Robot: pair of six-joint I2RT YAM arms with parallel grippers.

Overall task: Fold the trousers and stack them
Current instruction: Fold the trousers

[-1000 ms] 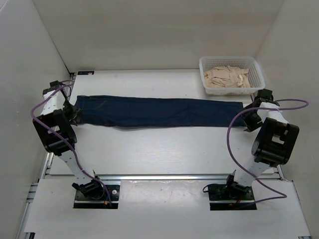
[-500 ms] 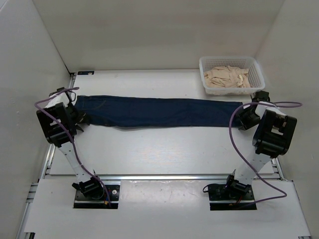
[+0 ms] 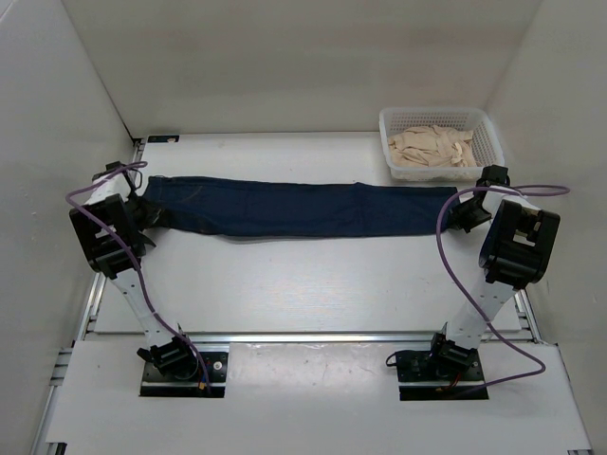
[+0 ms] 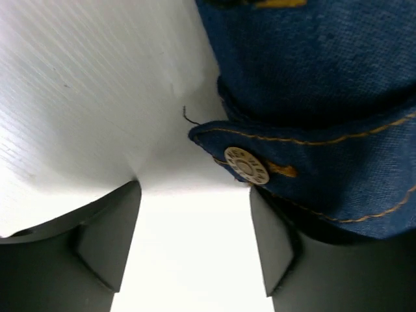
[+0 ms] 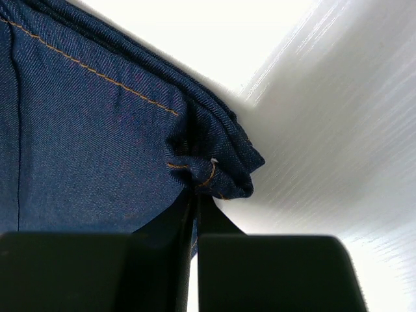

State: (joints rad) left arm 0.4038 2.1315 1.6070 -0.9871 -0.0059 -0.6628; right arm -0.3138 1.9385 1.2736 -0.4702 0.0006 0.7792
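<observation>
**Right gripper pinches the leg end, left gripper open at the waistband**

In the right wrist view the right gripper (image 5: pixel 194 211) has its two dark fingers pressed together at the bottom centre of the frame. A bunched corner of the jeans (image 5: pixel 97 123) is caught between them, and orange stitching runs along the hem above. To the right of the denim lies the bare white table (image 5: pixel 338 149).

In the left wrist view the left gripper (image 4: pixel 195 221) has its fingers wide apart, with only table between them. The waistband, with its metal button (image 4: pixel 246 165), lies just above the right-hand finger (image 4: pixel 276 240) and overlaps it.

From the top camera the jeans stretch flat in one long dark band across the middle of the frame, with the waist at the left and the leg ends at the right. A gripper sits at each end. In the upper right stands a white basket (image 3: pixel 394 133) holding beige cloth (image 3: pixel 432 147), near the leg end but apart from it
</observation>
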